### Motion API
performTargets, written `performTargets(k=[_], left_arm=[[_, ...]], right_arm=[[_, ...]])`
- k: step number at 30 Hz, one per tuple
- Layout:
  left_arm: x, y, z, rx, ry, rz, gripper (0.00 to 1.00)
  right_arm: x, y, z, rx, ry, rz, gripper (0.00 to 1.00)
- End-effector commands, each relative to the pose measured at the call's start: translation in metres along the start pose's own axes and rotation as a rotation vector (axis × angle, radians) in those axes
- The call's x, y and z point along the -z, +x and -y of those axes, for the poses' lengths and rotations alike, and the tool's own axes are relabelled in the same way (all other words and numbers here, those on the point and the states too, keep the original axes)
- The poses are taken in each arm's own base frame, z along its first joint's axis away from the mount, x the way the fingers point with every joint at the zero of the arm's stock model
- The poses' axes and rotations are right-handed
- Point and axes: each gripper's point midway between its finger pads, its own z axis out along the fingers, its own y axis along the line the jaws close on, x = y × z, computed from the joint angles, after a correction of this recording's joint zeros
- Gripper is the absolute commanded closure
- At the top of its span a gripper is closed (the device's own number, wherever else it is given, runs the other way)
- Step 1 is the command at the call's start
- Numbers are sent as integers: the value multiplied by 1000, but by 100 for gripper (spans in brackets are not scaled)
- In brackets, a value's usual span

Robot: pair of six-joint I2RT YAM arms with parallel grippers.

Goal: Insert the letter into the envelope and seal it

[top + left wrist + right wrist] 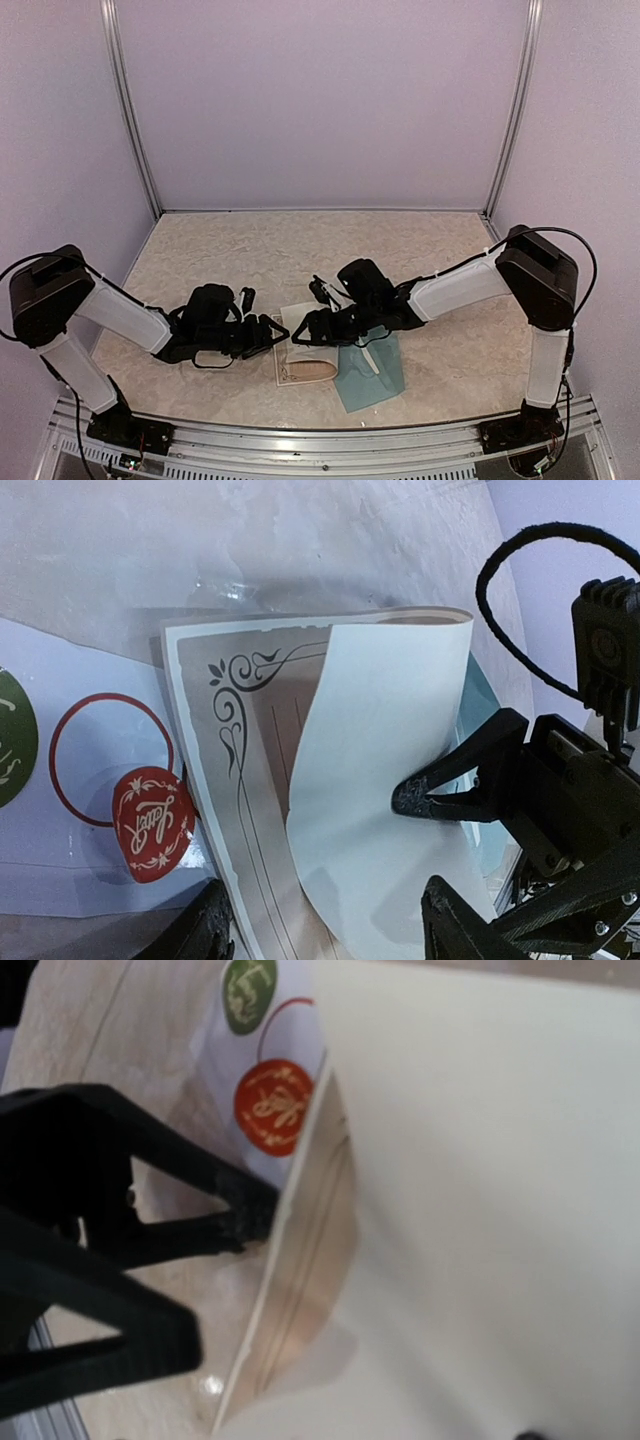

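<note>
The letter [308, 366] is a beige sheet with an ornate border, folded over so that its white back [385, 780] curls upward. My right gripper [299, 334] is shut on the folded-over part of the letter; its fingertips [410, 798] meet on the white back. In the right wrist view the letter [480, 1190] fills much of the frame and my own fingers show on the left. My left gripper [325, 912] is open and straddles the letter's left edge. The teal envelope [372, 378] lies flat under and to the right of the letter, and a sliver of it [480, 695] shows in the left wrist view.
A white sticker card [90, 690] with a red round sticker [150, 825] and a green one lies left of the letter, under the left gripper; it also shows in the right wrist view [272, 1105]. The metal rail [330, 440] runs along the table's near edge.
</note>
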Motion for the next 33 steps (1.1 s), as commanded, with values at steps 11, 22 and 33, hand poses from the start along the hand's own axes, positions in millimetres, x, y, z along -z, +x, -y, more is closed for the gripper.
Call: performTargets(k=[11, 22, 33], left_arm=[[-12, 8, -6, -23, -43, -34, 58], [8, -20, 42, -152, -7, 107, 73], [-21, 5, 29, -126, 11, 0, 82]], right_arm=[[-15, 7, -7, 15, -40, -44, 21], [-13, 6, -6, 12, -27, -36, 21], [-10, 3, -7, 12, -22, -21, 21]])
